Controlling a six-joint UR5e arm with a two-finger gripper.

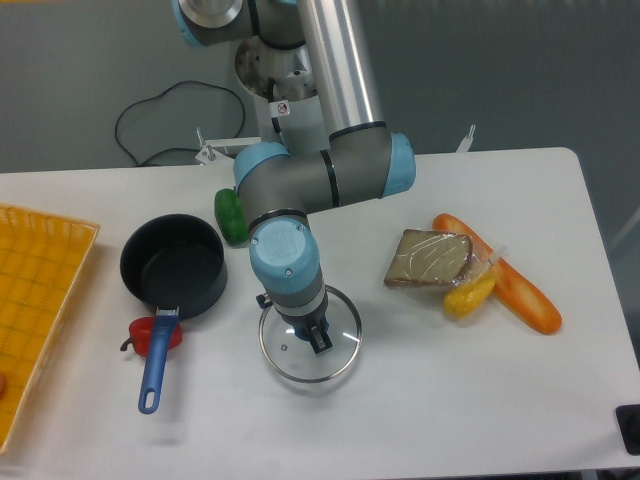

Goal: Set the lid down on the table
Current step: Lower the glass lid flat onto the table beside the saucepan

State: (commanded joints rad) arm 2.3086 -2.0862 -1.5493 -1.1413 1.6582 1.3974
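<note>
Fingers (316,339) grip one lid (310,348); one saucepan (174,267).

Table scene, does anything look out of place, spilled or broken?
Nothing stands out. The lid is intact under the hand, the saucepan sits upright, and no spill shows on the table.

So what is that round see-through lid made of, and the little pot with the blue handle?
The lid looks like clear glass: the white table shows right through it. Its thin shiny edge looks like silver metal. The pot looks like dark metal with a dull, non-shiny coating, though the picture alone can't confirm that. Its handle is smooth bright blue, probably plastic.
</note>
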